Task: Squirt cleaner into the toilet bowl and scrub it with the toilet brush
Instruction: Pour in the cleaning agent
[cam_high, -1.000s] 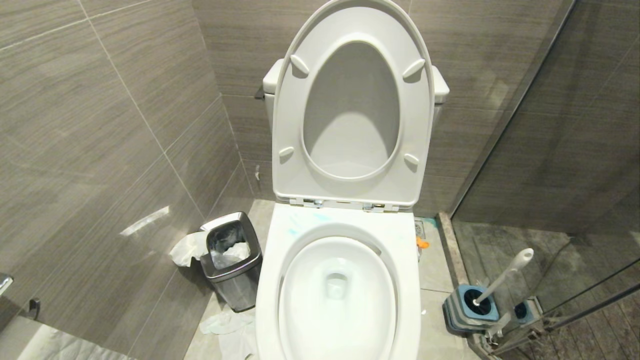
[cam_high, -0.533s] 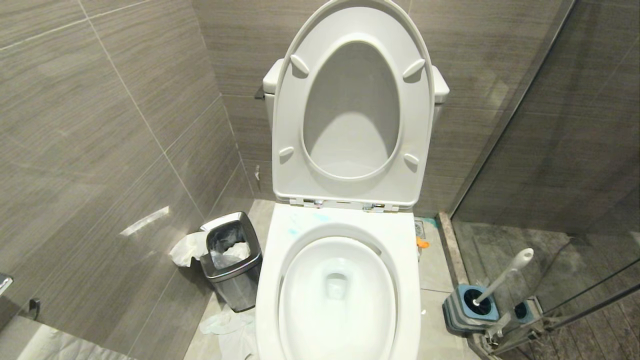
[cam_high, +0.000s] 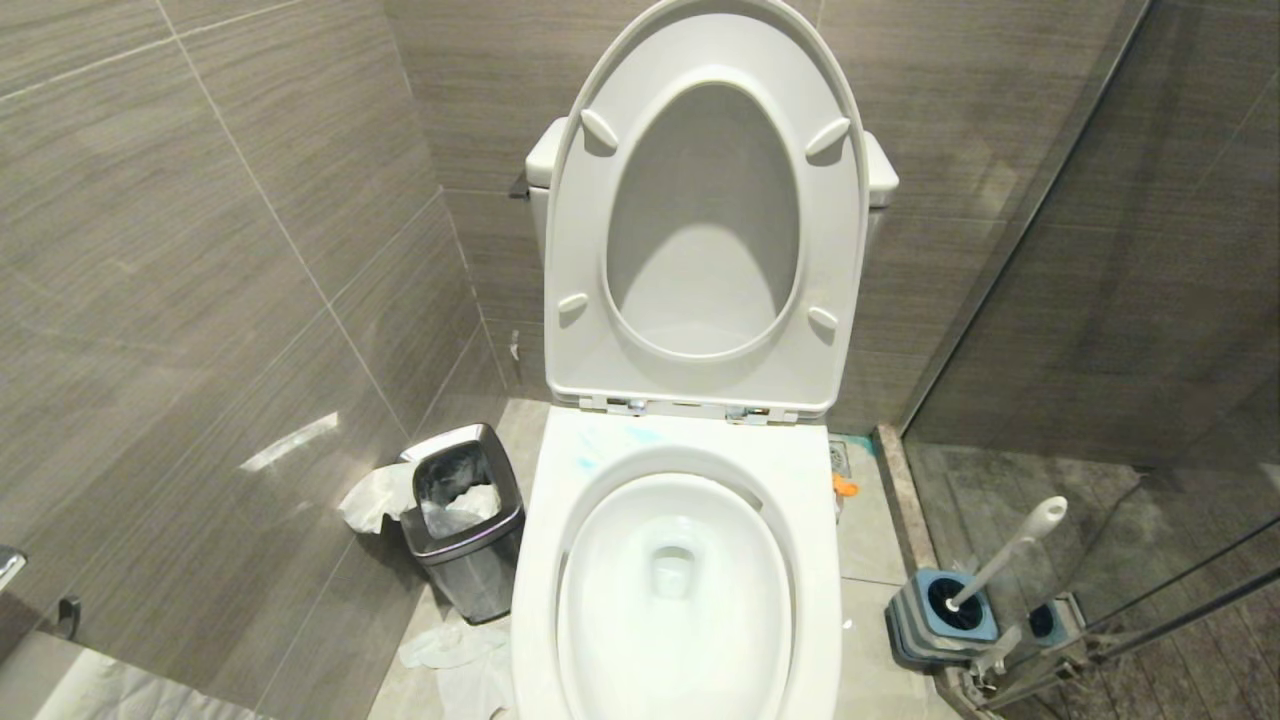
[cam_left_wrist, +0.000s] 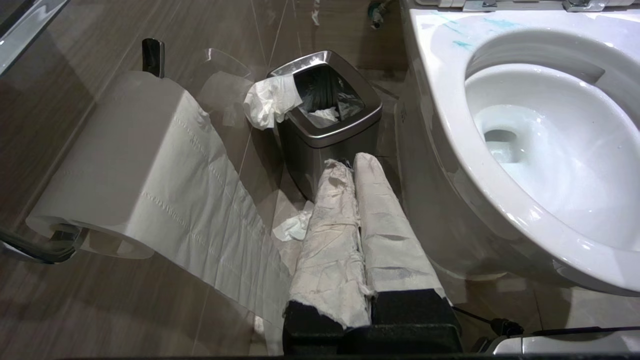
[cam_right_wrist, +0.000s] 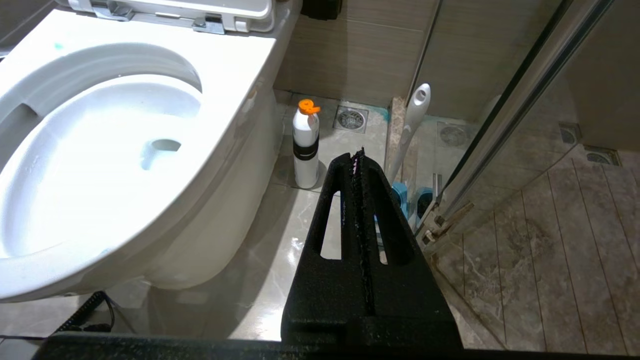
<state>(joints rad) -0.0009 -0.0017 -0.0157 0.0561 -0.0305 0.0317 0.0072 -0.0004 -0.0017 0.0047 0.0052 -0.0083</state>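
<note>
The white toilet bowl (cam_high: 820, 560) fills the middle of the head view, seat and lid raised against the tank. Pale turquoise cleaner streaks (cam_high: 600, 450) mark its back rim, also seen as cleaner (cam_left_wrist: 462, 44) in the left wrist view. A white bottle with an orange cap (cam_right_wrist: 306, 145) stands on the floor beside the bowl. The toilet brush (cam_high: 1005, 555) leans in its grey-and-blue base (cam_high: 945, 620) at the right; its handle (cam_right_wrist: 412, 125) rises beyond my right gripper (cam_right_wrist: 356, 157), which is shut and empty. My left gripper (cam_left_wrist: 352, 162), its fingers wrapped in white, is shut and empty beside the bowl.
A steel waste bin (cam_high: 465, 520) with tissue stands left of the bowl, crumpled paper (cam_high: 450, 650) on the floor before it. A toilet roll (cam_left_wrist: 125, 165) hangs on the left wall. A glass shower partition (cam_high: 1100, 300) closes the right side, near a floor drain (cam_right_wrist: 350, 118).
</note>
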